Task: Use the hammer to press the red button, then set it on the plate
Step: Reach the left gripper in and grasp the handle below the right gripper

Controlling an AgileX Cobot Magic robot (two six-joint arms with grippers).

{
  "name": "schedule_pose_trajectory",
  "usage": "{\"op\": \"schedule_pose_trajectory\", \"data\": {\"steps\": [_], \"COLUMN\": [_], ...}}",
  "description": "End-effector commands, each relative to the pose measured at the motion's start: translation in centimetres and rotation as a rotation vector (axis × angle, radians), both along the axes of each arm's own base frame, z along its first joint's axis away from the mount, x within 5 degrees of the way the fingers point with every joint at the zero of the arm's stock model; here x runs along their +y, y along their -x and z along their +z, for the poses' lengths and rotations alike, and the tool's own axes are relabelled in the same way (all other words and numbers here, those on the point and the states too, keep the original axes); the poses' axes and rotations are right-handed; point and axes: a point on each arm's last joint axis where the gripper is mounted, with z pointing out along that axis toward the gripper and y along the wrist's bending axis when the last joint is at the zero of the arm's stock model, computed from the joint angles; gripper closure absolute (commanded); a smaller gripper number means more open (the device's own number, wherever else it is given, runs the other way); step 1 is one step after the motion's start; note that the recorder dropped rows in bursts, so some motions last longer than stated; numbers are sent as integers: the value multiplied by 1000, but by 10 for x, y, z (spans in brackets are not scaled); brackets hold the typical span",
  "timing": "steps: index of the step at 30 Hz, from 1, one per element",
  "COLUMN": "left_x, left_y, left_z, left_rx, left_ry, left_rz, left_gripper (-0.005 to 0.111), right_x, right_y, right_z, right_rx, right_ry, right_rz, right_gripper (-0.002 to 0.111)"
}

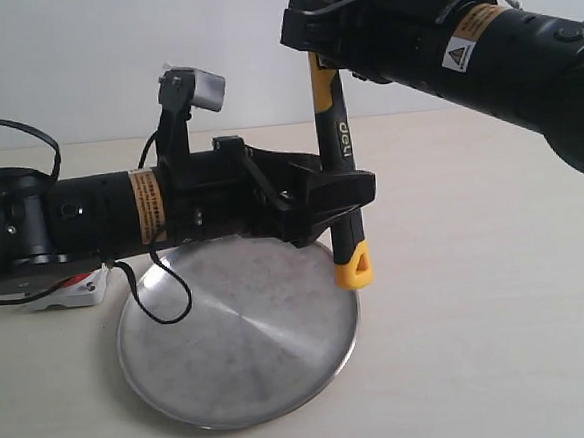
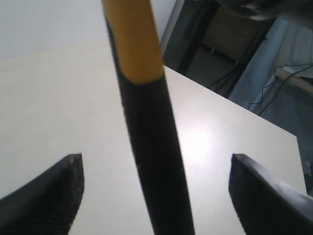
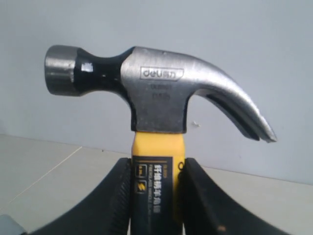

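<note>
The hammer [image 1: 337,146] hangs upright in the upper middle of the exterior view. Its long axis runs straight up and down, with the steel head out of frame above and the yellow end low, at the plate's right rim in the picture. I cannot tell whether that end touches the rim or hangs clear of it.

The right pincer [image 1: 314,32] is clamped on the handle just under the head. The right wrist view shows both fingers [image 3: 117,200] pressed to the yellow-and-black neck of the hammer [image 3: 156,98].

The left pincer [image 1: 348,190] comes in level from the left of the frame and straddles the lower, black part of the handle. In the left wrist view its fingers [image 2: 49,196] stand apart with the handle [image 2: 151,161] between them, and bare surface shows on either side of it. This pincer looks nearer to the grip end and need only close to take the hammer, so the step in hand is probably a handover.

The plate [image 1: 242,363] lies in the lower middle on the pale surface [image 1: 481,346] and has nothing in it. A black cable [image 1: 162,298] from the left arm crosses its upper left edge.

The red button [image 1: 68,284] shows only as a sliver at the far left, behind the left arm and well apart from the hammer.
</note>
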Motion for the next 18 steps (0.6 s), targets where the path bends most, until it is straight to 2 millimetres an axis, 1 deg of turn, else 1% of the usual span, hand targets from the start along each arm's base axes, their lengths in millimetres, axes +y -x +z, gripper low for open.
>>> {"op": "schedule_pose_trajectory", "data": {"steps": [1, 2, 4, 5, 6, 9, 11, 12, 14, 17, 18], "left_x": [-1, 0, 0, -1, -2, -9, -11, -11, -10, -10, -10], "left_y": [-4, -5, -6, -6, -6, -3, -1, -1, -2, -2, -2], "left_z": [3, 1, -1, 0, 2, 5, 3, 1, 0, -1, -1], "left_rx": [16, 21, 18, 14, 10, 3, 8, 21, 30, 27, 13], "left_ry": [11, -11, -20, -9, -3, 6, -14, -27, -44, -52, -53], "left_rz": [85, 103, 103, 98, 93, 72, 66, 76, 87, 87, 80], "left_gripper": [29, 29, 38, 43, 46, 46, 47, 50, 61, 96, 106], "right_x": [1, 1, 1, 1, 2, 4, 4, 4, 4, 4, 4], "right_y": [1, 1, 1, 1, 1, 2, 2, 2, 2, 2, 2], "right_z": [17, 17, 17, 17, 17, 16, 16, 16, 16, 16, 16], "right_rx": [-85, -84, -69, -67, -69, -59, -61, -61, -62, -66, -72], "right_ry": [-71, -76, -96, -99, -96, -101, -98, -98, -96, -90, -80], "right_rz": [10, 10, 10, 10, 14, 24, 24, 24, 26, 27, 34], "right_gripper": [108, 108, 108, 108, 108, 108, 108, 108, 108, 108, 108]}}
